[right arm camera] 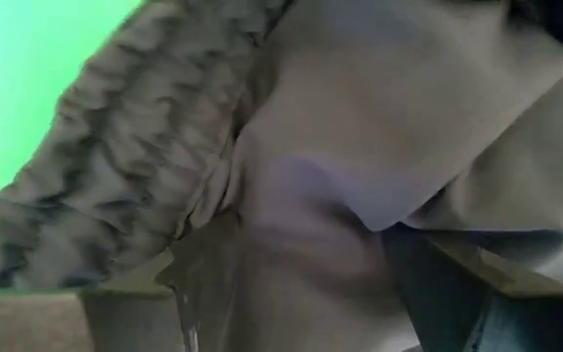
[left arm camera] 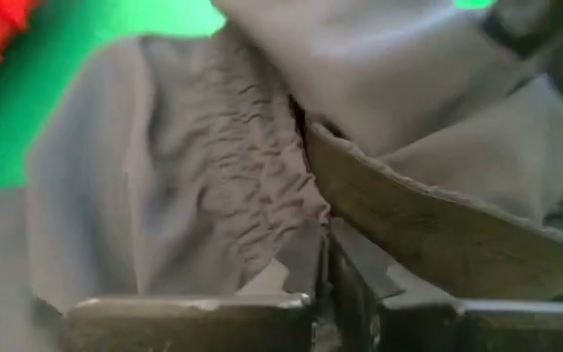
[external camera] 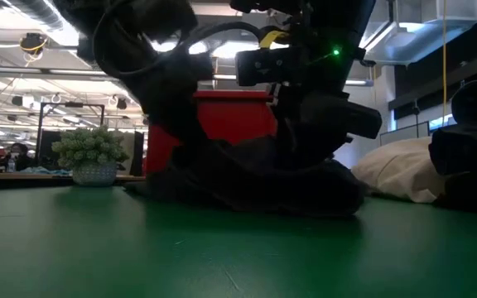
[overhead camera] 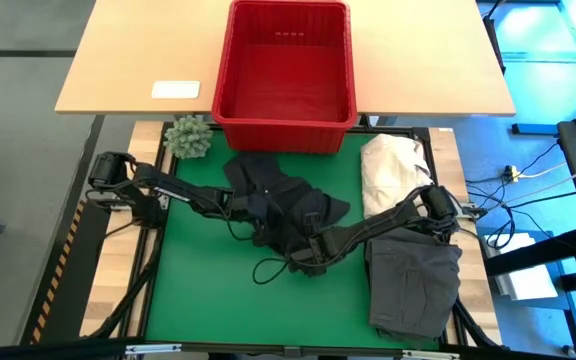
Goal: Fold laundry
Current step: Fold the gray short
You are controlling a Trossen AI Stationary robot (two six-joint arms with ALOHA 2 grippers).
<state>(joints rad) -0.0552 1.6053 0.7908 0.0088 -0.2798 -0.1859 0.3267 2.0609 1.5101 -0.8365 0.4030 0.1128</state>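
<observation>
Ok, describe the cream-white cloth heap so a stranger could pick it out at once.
Start at the red basket at the table's far edge. On the green mat by the basket's right corner lies the cream-white cloth heap. It is the only pale cloth; the dark grey garment beside it is folded flat.

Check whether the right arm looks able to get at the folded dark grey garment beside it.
Probably yes: the dark grey garment lies uncovered right beside that arm, though the right gripper is now down on the black garment.

- crumpled black cloth garment (overhead camera: 283, 205): both gripper tips buried in it, high view
- folded dark grey cloth garment (external camera: 470, 141): cut off by low view's edge
- wrist views: cloth blurred, fills picture
</observation>
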